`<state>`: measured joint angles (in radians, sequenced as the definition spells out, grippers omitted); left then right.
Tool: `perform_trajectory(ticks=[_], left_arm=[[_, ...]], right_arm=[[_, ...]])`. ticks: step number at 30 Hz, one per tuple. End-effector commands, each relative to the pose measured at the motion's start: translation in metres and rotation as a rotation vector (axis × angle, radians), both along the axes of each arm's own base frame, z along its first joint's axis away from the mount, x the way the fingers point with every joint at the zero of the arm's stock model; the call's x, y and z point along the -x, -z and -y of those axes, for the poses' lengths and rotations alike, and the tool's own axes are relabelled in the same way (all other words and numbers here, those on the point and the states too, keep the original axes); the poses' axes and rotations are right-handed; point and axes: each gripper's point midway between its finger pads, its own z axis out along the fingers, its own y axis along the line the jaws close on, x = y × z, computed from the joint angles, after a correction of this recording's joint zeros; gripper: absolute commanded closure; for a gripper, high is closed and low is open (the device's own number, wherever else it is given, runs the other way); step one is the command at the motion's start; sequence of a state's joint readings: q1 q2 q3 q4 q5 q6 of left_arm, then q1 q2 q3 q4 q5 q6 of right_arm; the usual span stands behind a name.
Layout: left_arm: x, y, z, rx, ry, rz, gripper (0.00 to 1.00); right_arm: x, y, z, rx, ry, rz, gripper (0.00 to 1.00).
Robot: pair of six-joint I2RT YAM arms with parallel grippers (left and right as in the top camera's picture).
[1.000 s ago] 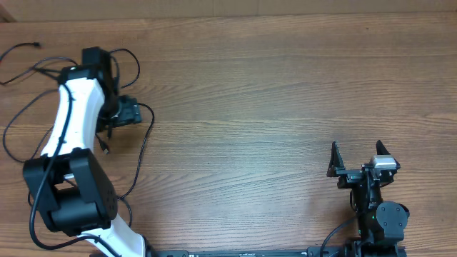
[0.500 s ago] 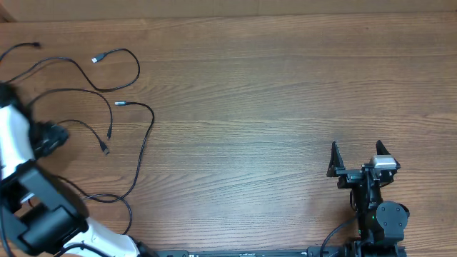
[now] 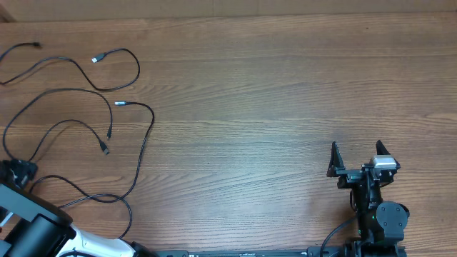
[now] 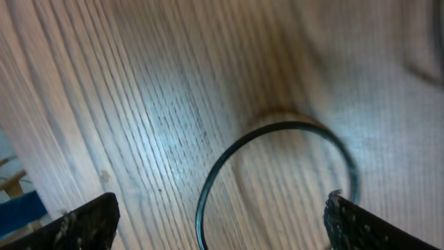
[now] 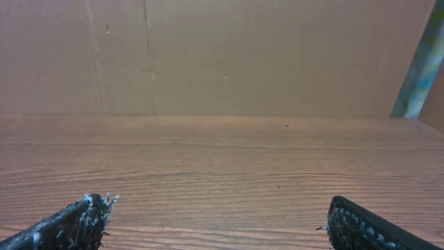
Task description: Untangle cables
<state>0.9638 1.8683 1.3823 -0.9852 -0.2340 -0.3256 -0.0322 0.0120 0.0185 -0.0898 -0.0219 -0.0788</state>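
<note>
Several thin black cables (image 3: 86,93) lie spread in loose curves over the left part of the wooden table. Their small plugs lie apart from one another; one plug (image 3: 98,58) is silvery. My left gripper (image 3: 17,171) sits low at the table's left edge, beside the lowest cable loops. In the left wrist view a cable loop (image 4: 277,128) curves on the wood ahead of the left gripper (image 4: 222,229), and one strand runs down between the open fingers without touching them. My right gripper (image 3: 357,158) stands open near the front right, holding nothing, and its wrist view shows only bare wood and the board wall past the right gripper (image 5: 222,226).
The left arm's base (image 3: 43,228) fills the front left corner, with thicker black robot cables beside it. The right arm's base (image 3: 382,218) sits at the front edge. A brown board wall (image 5: 222,55) rises behind the table.
My left arm has swung from over the cables at the back left down to the front left edge. The cables it was covering now show. The right arm has not moved.
</note>
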Motion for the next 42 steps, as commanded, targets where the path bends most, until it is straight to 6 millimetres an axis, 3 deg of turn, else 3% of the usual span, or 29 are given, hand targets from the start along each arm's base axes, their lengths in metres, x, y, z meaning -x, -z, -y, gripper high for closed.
perform_trajectory(ticks=[1,6,10,13,17,20,22,30,42], left_arm=[[0.003,0.02,0.01,0.043,0.02,0.004,0.07],[-0.003,0.035,0.02,0.082,0.075,0.044,0.13],[0.002,0.048,0.027,0.094,0.073,0.035,0.21],[0.009,0.059,0.033,0.099,0.071,0.016,0.33],[0.015,0.069,0.04,0.11,0.07,0.006,0.35],[0.016,0.069,0.035,0.084,0.07,-0.004,0.57],[0.016,0.067,0.03,0.064,0.068,-0.008,0.7],[-0.001,0.046,0.0,-0.033,0.078,0.027,0.94],[0.016,-0.01,-0.061,-0.242,-0.003,-0.05,0.96]], right_arm=[[0.0,0.002,0.0,-0.003,-0.001,0.005,0.0],[0.0,0.002,0.0,-0.003,-0.001,0.005,0.0],[0.0,0.002,0.0,-0.003,-0.001,0.005,0.0],[0.0,0.002,0.0,-0.003,-0.001,0.005,0.0],[0.0,0.002,0.0,-0.003,-0.001,0.005,0.0],[0.0,0.002,0.0,-0.003,-0.001,0.005,0.0],[0.0,0.002,0.0,-0.003,-0.001,0.005,0.0],[0.0,0.002,0.0,-0.003,-0.001,0.005,0.0],[0.0,0.002,0.0,-0.003,-0.001,0.005,0.0]])
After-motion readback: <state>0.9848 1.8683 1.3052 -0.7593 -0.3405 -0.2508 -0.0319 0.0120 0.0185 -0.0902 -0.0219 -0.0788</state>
